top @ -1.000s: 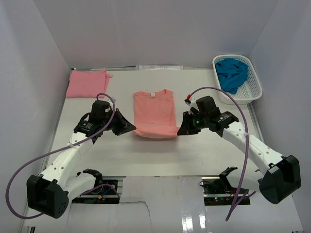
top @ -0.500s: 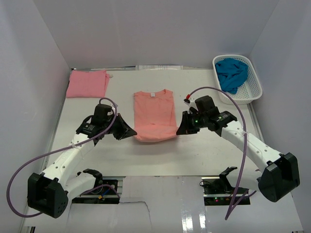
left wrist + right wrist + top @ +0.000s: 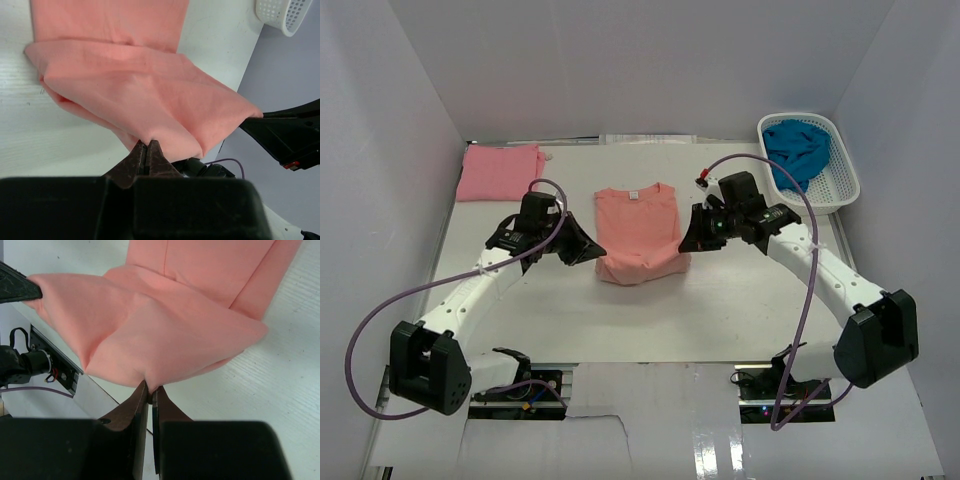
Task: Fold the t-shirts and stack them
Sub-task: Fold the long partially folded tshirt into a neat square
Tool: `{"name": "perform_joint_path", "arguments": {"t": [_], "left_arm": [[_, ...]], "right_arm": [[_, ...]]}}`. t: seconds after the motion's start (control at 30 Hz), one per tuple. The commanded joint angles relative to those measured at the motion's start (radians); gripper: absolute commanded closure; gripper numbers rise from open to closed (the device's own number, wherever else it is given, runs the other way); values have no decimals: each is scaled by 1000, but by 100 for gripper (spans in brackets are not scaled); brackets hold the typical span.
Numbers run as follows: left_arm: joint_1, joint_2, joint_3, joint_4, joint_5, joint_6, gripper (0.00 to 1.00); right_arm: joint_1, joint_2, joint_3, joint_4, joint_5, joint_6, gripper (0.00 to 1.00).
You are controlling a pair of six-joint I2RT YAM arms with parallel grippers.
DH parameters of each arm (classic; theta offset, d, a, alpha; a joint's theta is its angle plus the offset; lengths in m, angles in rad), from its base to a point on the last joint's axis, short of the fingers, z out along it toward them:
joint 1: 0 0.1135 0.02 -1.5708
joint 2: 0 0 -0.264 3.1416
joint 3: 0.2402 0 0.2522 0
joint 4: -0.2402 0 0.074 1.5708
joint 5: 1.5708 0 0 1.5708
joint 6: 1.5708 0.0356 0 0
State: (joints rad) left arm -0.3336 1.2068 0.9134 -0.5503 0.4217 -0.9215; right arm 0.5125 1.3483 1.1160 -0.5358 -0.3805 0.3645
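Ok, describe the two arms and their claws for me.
The left arm and right arm have white links and bulky black joints, and a purple cable loops along each. The left claw and right claw are black, with two dark fingers tapering to thin tips.

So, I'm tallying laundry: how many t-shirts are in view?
3: salmon one mid-table; pink one folded far left; teal one in the basket, which may hide more.
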Motion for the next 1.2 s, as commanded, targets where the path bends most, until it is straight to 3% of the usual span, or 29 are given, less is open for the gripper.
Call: {"name": "perform_joint_path", "arguments": {"t": [0.0, 0.4, 0.73, 1.17], "left_arm": [[24, 57, 58, 53, 6, 3, 100], [88, 218, 122, 190, -4, -27, 100], [130, 372, 307, 174, 19, 4, 100], [154, 573, 392, 217, 29, 10, 100]], "right_arm": [[-28, 35, 68, -1, -31, -35, 92], [-109, 224, 200, 7, -77, -87, 92], [-127, 423, 412, -19, -116, -108, 92], [-170, 672, 718, -76, -167, -119, 92]]}}
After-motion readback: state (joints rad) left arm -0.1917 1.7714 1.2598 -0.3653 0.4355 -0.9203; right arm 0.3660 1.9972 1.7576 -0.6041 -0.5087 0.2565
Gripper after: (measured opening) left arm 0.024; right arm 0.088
